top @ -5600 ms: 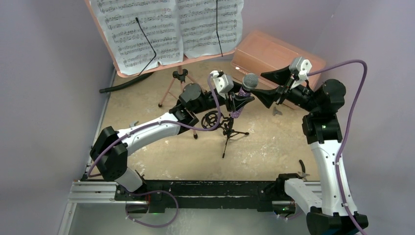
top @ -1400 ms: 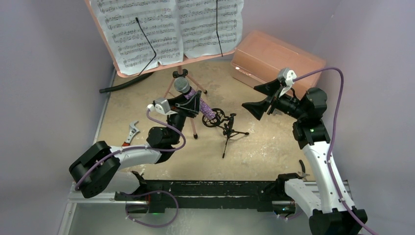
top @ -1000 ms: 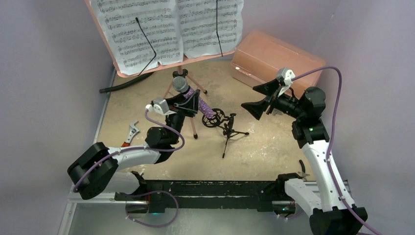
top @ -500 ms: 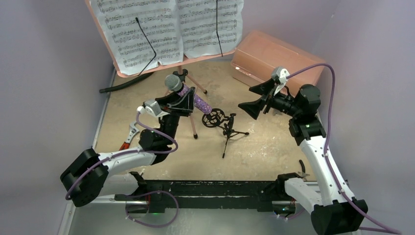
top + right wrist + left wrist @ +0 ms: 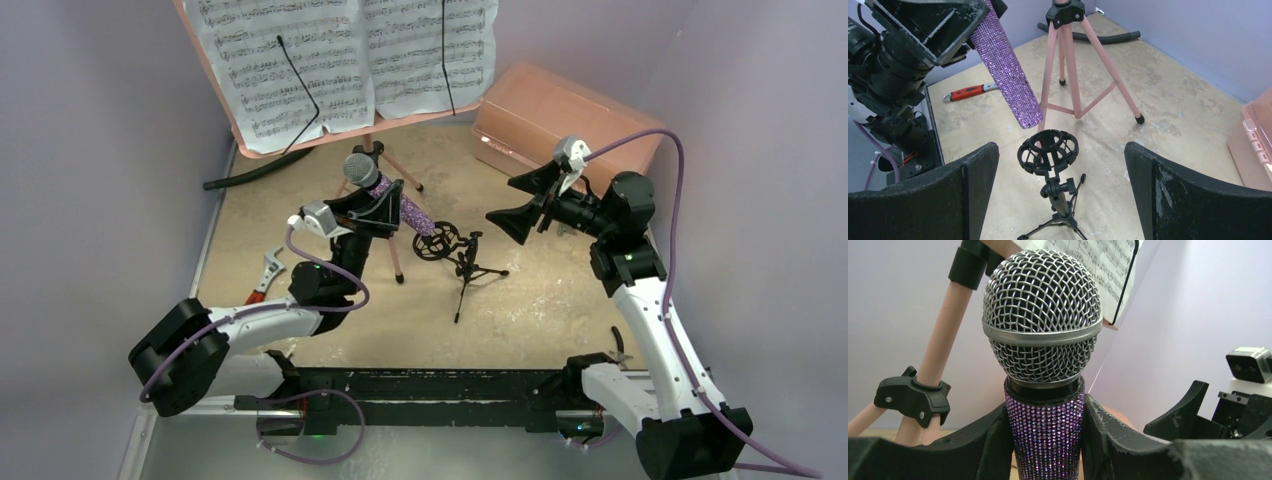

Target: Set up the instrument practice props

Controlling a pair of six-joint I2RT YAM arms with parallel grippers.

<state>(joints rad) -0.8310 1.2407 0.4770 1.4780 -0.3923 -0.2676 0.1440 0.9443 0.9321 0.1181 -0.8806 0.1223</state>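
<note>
Gripping the purple glitter microphone (image 5: pixel 1044 330) just under its mesh head, the left pincer (image 5: pixel 385 207) is closed partway on the handle, one finger pressed to each side. The microphone is in the air over the middle of the bench (image 5: pixel 540 310), beside the legs of the pink music stand (image 5: pixel 372 152). Its long axis is tilted: the head points up toward the far left corner and the tail slants down toward the near right. The tail hangs just above the ring mount of the small black mic stand (image 5: pixel 1048 151), apart from it. The right pincer (image 5: pixel 518 202) is wide open and empty, right of the mic stand and facing it.
</note>
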